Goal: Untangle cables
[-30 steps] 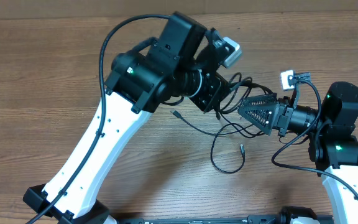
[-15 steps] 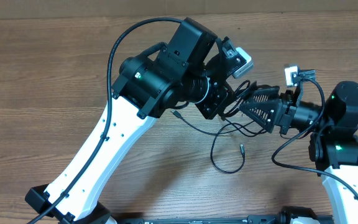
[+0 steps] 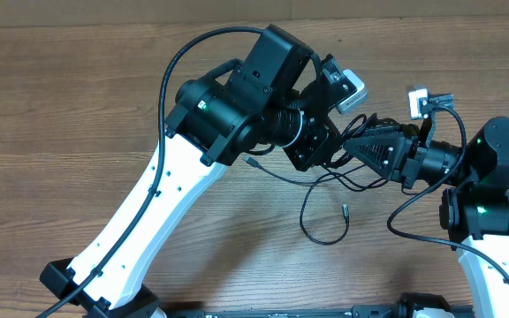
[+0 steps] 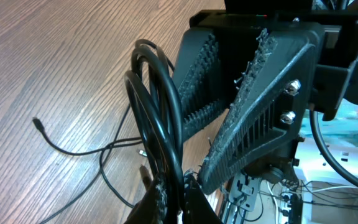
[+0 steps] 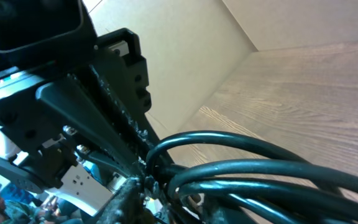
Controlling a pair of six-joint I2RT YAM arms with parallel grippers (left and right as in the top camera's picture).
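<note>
Only one claw is clenched on the looped cables [image 4: 163, 130]: my left gripper [image 4: 171, 200] pinches the bundle, and my right gripper [image 3: 350, 147] is still closing, almost tip to tip with it. I see loose strands trailing onto the table [image 3: 60, 88].

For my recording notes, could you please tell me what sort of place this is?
Probably a robotics lab bench: a wooden table, a left robot arm and a right robot arm, and a tangle of thin black cables.
</note>
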